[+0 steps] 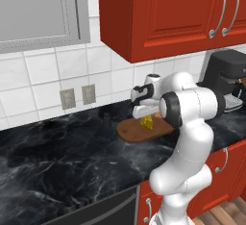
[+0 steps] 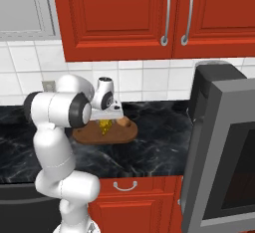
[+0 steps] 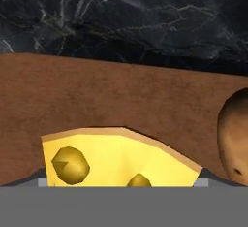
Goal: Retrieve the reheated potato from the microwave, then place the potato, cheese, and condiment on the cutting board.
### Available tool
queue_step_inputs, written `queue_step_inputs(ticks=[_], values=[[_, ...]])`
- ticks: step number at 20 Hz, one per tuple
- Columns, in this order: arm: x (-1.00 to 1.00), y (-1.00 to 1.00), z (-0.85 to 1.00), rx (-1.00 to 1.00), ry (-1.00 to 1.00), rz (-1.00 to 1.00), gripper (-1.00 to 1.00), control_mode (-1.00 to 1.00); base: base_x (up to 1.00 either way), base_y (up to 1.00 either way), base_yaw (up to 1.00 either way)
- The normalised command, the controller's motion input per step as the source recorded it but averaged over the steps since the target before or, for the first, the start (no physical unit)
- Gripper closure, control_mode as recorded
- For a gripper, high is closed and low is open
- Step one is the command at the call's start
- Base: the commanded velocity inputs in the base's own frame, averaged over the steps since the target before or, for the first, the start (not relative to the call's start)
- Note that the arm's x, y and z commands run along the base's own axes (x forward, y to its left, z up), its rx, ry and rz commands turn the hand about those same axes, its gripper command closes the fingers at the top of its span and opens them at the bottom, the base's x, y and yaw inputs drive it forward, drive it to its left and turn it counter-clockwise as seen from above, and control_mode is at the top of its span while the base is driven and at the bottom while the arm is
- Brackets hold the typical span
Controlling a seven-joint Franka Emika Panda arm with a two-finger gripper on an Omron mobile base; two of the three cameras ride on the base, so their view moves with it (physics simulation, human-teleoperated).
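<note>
words on the cheese (image 3: 121, 160): none
words on the cutting board (image 3: 111, 100): none
words on the potato (image 3: 235, 141): none
words on the microwave (image 2: 224, 152): none can be read; its front is plain grey with a dark window
words on the coffee machine (image 1: 226, 75): none
words on the red cupboards (image 2: 149, 13): none
words on the wall plugs (image 1: 77, 96): none
numbers or signs anywhere: none can be read

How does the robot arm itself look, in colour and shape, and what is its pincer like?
The arm is glossy white, built of rounded, bulging segments joined by dark grey to black ring-shaped joints. Its wrist ends in a white hand with a dark band. The pincer is small, with two light grey finger tips. No cables are visible on it.
</note>
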Motion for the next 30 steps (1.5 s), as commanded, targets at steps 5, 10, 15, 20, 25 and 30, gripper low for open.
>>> queue_step_inputs(ticks=[5,10,15,20,25,30], values=[[-0.14,0.0,0.25,0.0,0.0,0.0,-1.0,-1.0,0.0,0.0,0.0],[-0.04,0.04,0.37,0.0,0.0,0.0,-1.0,-1.0,0.0,0.0,0.0],[-0.18,0.13,0.34,0.0,0.0,0.0,-1.0,-1.0,0.0,0.0,0.0],[-0.23,0.22,0.27,0.0,0.0,0.0,-1.0,-1.0,0.0,0.0,0.0],[-0.14,0.35,0.16,0.0,0.0,0.0,-1.0,-1.0,0.0,0.0,0.0],[-0.01,0.44,0.08,0.0,0.0,0.0,-1.0,-1.0,0.0,0.0,0.0]])
